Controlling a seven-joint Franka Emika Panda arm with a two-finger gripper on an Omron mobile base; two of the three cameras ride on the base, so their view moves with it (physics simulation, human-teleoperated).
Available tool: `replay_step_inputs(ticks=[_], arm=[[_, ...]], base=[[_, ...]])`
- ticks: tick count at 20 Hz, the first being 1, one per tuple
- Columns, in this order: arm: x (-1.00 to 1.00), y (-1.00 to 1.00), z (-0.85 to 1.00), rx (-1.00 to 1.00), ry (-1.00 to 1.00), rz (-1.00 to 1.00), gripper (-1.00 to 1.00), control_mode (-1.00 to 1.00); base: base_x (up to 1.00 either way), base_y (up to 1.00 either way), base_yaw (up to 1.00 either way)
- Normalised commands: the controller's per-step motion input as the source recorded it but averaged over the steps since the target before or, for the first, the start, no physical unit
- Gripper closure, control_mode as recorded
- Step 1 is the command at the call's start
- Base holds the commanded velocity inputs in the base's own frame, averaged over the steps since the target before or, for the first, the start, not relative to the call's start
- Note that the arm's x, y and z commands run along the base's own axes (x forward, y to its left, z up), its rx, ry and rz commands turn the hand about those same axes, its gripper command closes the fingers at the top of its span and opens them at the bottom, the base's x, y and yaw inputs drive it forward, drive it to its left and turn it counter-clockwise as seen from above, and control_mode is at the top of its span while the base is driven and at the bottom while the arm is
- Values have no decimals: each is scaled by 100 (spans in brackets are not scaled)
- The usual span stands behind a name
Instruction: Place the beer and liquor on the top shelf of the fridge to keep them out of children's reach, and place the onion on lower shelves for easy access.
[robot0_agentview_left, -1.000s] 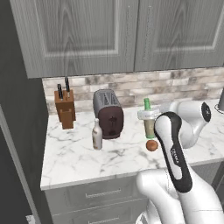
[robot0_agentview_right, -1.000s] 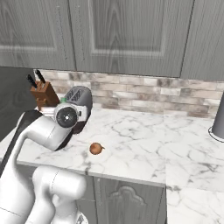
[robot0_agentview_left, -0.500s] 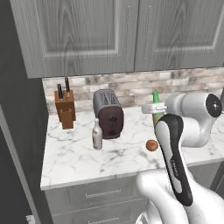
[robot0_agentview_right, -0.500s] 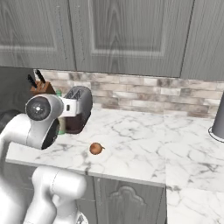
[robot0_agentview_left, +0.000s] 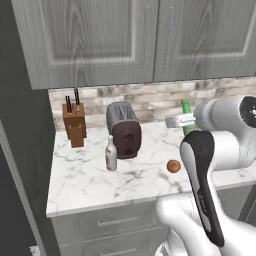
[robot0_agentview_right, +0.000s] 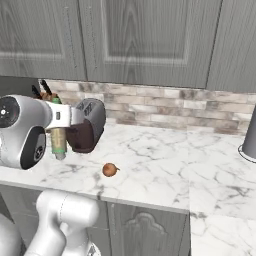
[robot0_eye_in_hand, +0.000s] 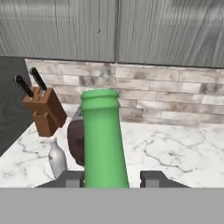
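1. Since the earlier frame, we find the beer (robot0_agentview_left: 187, 119) carried higher and clear of the marble counter (robot0_agentview_left: 85, 185), beside the toaster (robot0_agentview_left: 124, 129).
2. We note the gripper (robot0_eye_in_hand: 112, 178) pinching the beer's neck, fingers (robot0_eye_in_hand: 153, 178) pressed against both sides.
3. We record the liquor (robot0_agentview_left: 111, 154) unmoved in front of the toaster, right of the knife block (robot0_agentview_left: 74, 125).
4. We observe the onion (robot0_agentview_right: 110, 170) unmoved on the counter.

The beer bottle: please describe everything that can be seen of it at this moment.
The beer is a slim green bottle, glass by its look, with a long neck and a tan label low on its body. It stands upright, lifted above the marble counter, clamped between the fingers of the gripper. In the hand view its open mouth rises in front of the toaster.
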Motion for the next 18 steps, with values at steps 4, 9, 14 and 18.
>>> replay_step_inputs(ticks=[4, 9, 14, 18], arm=[[0, 0, 0, 0, 0, 0, 100, 100], [0, 0, 0, 0, 0, 0, 100, 100], [0, 0, 0, 0, 0, 0, 100, 100], [0, 0, 0, 0, 0, 0, 100, 100]], base=[[-95, 0, -1], [-98, 4, 18], [-60, 30, 58], [-21, 27, 74]])
